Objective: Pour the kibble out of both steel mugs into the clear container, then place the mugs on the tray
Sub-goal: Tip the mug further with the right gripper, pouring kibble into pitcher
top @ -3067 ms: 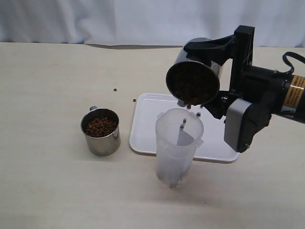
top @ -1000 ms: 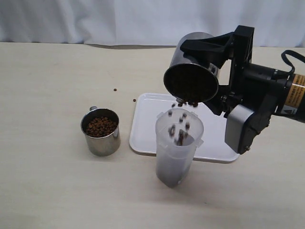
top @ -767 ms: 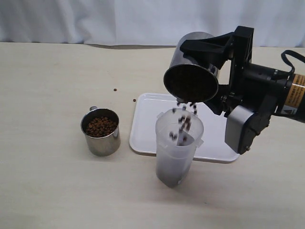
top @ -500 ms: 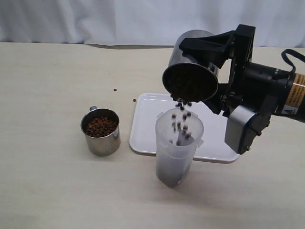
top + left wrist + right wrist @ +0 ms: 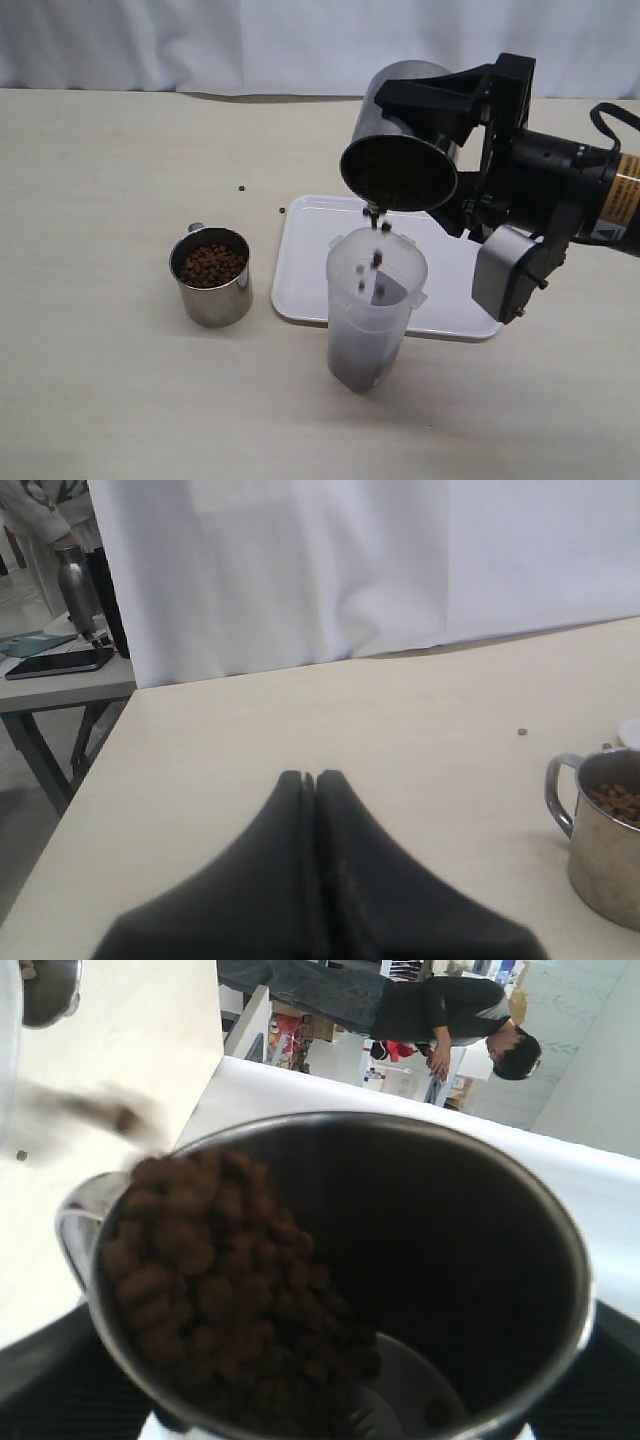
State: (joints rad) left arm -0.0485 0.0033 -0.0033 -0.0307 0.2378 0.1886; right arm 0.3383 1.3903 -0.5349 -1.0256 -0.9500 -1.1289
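Pour: right gripper [image 5: 422, 140] grasps tilted shiny steel mug [image 5: 398, 178] over tall frosted plastic container [image 5: 368, 320], small brown kibble [image 5: 377, 260] falling.
Around: second full mug [image 5: 212, 292] at container's nine o'clock, flat white tray [image 5: 305, 270] at twelve.
Left gripper [image 5: 312, 780]: clenched, empty.

There are two steel mugs, a raised mug [image 5: 398, 175] and a standing mug [image 5: 212, 290], one clear container [image 5: 368, 335], one white tray [image 5: 302, 275], and two stray kibble pellets [image 5: 242, 188] [image 5: 282, 211] on the table [image 5: 100, 380].

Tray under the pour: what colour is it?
Plain white, no pattern. The tray shows best in the exterior view.
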